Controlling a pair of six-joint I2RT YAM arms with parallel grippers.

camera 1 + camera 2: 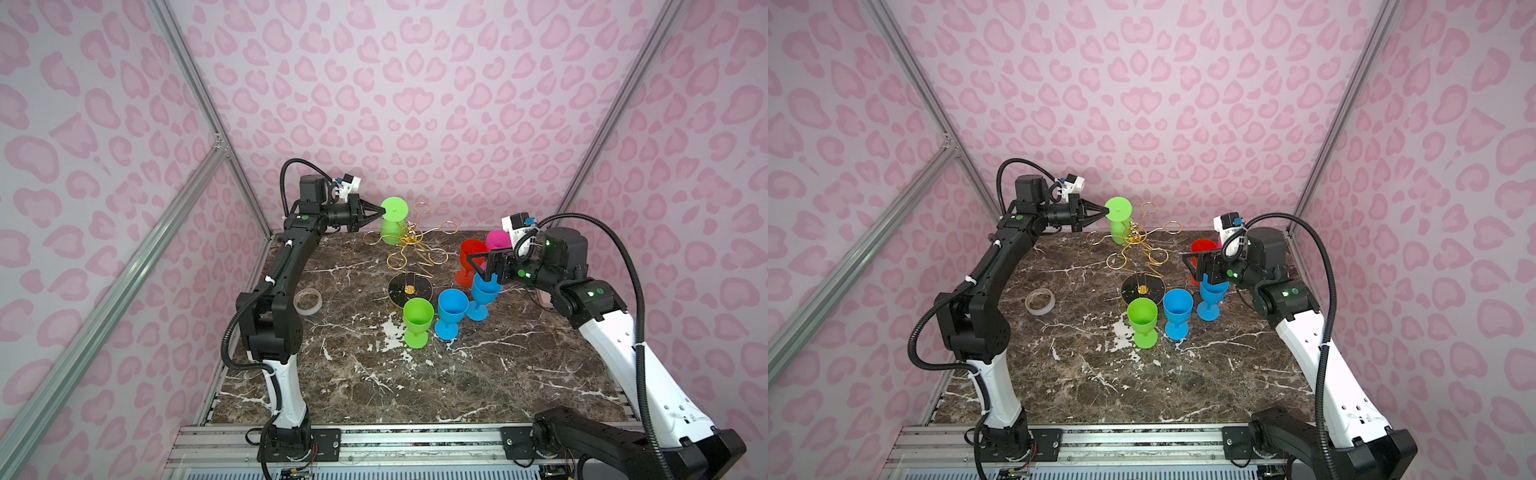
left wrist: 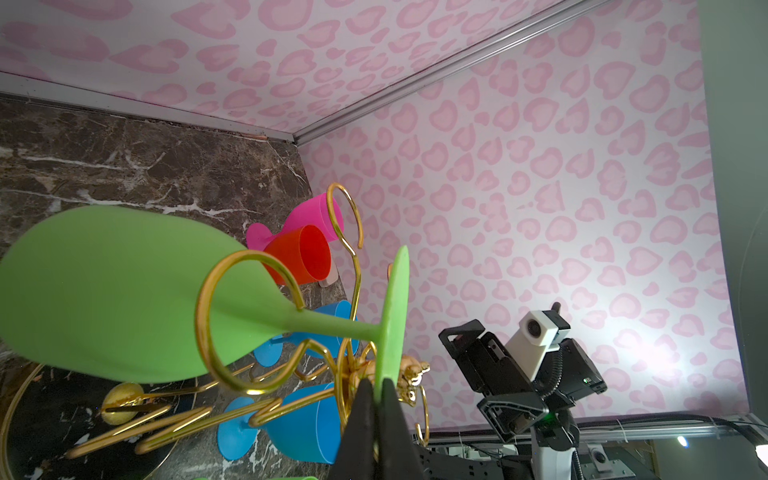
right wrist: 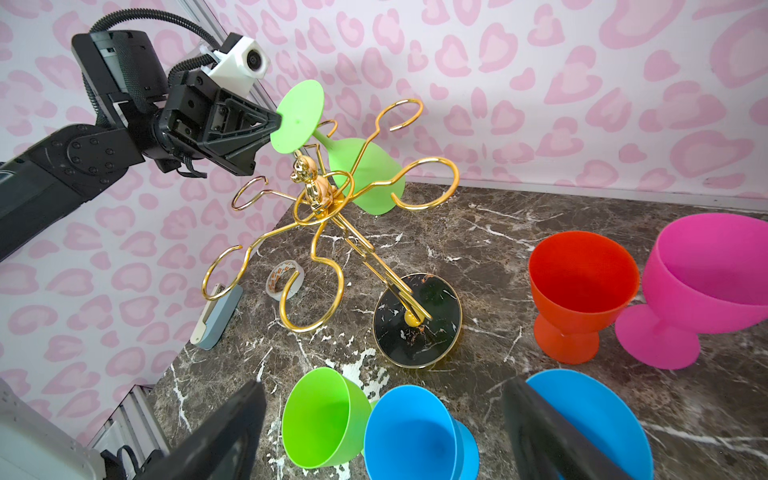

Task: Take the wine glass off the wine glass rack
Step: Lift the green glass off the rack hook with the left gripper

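Here, at the left of the dark marble table (image 1: 457, 386), a roll of tape (image 1: 307, 301) lies flat beside the left arm. Above and behind it, the left gripper (image 1: 383, 212) reaches toward the middle, its fingers (image 2: 361, 419) closed tight on the rim of the green wine glass's foot. That green wine glass (image 1: 392, 226) hangs upside down on the far left side of the wine glass rack (image 1: 409, 249). Its stem passes through one gold loop and its bowl points down toward the table, as the left wrist view shows close up. In both top views the other loops of the rack carry nothing. The rack's round black base (image 1: 409, 286) sits on the table near the centre.

Just in front of the base a second green glass (image 1: 417, 320) stands upright. To its right stand a first blue glass (image 1: 451, 309) and then a second blue glass (image 1: 482, 299). Behind them are a red glass (image 1: 469, 259) and a pink glass (image 1: 498, 241), both upright.

The right gripper (image 1: 478, 268) hovers over the second blue glass with its jaws spread wide and nothing held.
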